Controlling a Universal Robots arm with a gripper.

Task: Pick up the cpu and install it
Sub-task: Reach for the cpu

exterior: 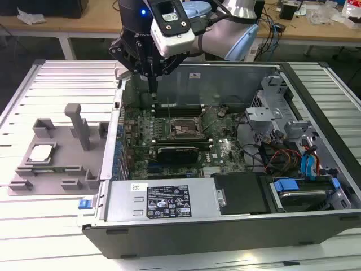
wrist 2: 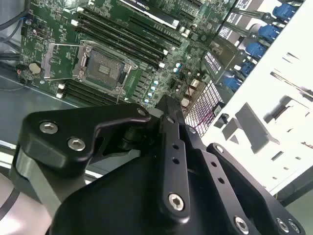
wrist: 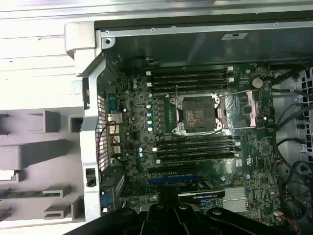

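The cpu (exterior: 42, 152), a small square chip with a silver-white top, lies flat in a grey holder (exterior: 53, 161) on the slatted table, at the exterior view's left. My gripper (exterior: 153, 84) hangs above the back left corner of the open computer case, well away from the cpu, its fingers shut together with nothing between them. The dark fingers also show in both wrist views (wrist 2: 168, 105) (wrist: 168, 201). The motherboard's socket (exterior: 183, 129) (wrist 2: 102, 68) (wrist: 198, 115) stands uncovered and empty, its metal frame swung aside.
The open computer case (exterior: 225, 214) lies on its side, with a long black card (exterior: 177, 151) next to the socket. Memory slots (wrist: 188, 76) flank the socket. Cables and blue drive clips (exterior: 307, 164) crowd the case's right end. Grey posts (exterior: 79, 124) rise from the holder.
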